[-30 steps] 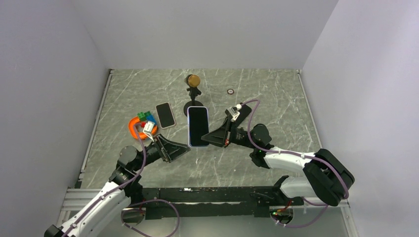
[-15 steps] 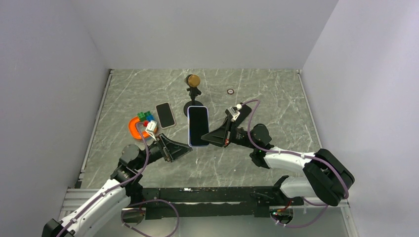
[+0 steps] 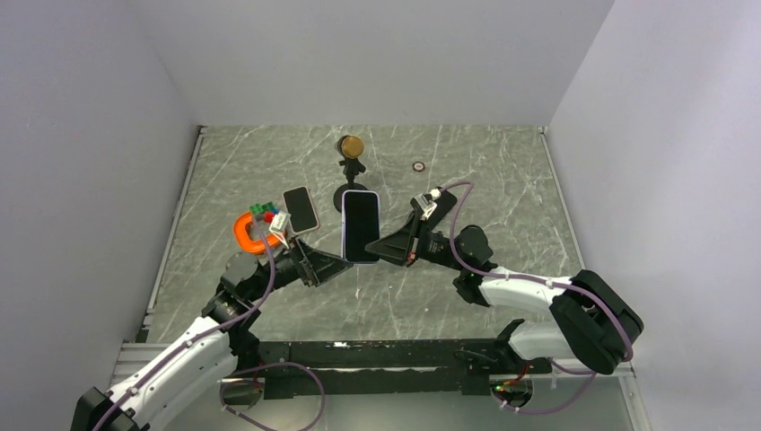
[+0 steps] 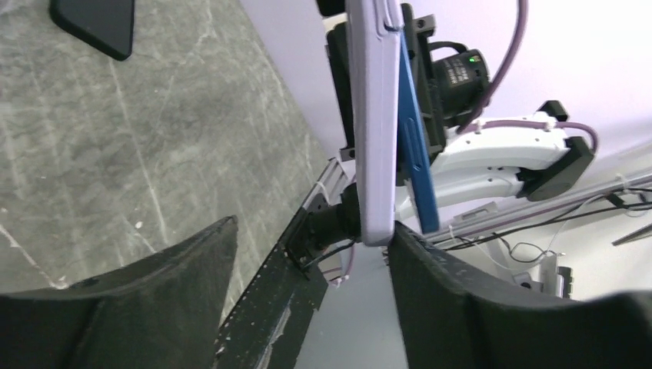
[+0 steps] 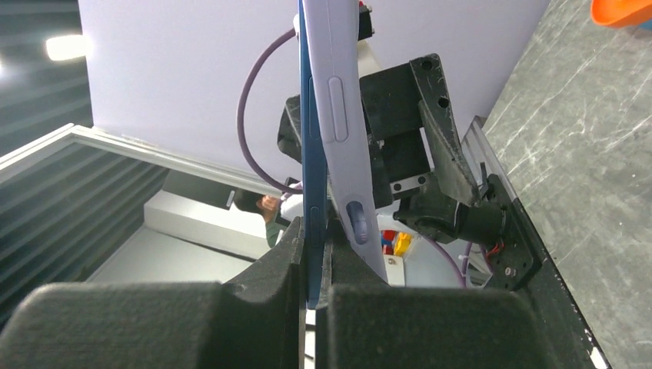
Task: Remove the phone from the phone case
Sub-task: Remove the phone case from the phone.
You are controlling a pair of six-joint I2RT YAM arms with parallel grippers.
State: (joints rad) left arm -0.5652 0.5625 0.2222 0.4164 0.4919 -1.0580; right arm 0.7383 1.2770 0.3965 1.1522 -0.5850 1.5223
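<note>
My right gripper (image 3: 384, 249) is shut on the blue phone (image 5: 311, 154) and holds it tilted, screen up, above the table. The phone sits clamped edge-on between my right fingertips (image 5: 288, 254). The lilac phone case (image 5: 344, 115) splays away from the phone on the outer side of one finger. In the top view the phone in its case (image 3: 361, 226) shows its dark screen. My left gripper (image 3: 330, 266) is open at the case's lower left corner. In the left wrist view the case (image 4: 374, 115) and the blue phone (image 4: 414, 161) part at the bottom, and the case's corner touches my left gripper's (image 4: 311, 254) right finger.
A second black phone (image 3: 301, 209) lies flat on the marble table, also in the left wrist view (image 4: 92, 23). An orange ring (image 3: 244, 233) and coloured blocks (image 3: 263, 213) sit left of it. A black stand with a gold knob (image 3: 351, 147) and a small ring (image 3: 418, 166) stand further back.
My left gripper has moved only slightly, staying by the case's lower left corner. The right gripper has kept holding the phone nearly still.
</note>
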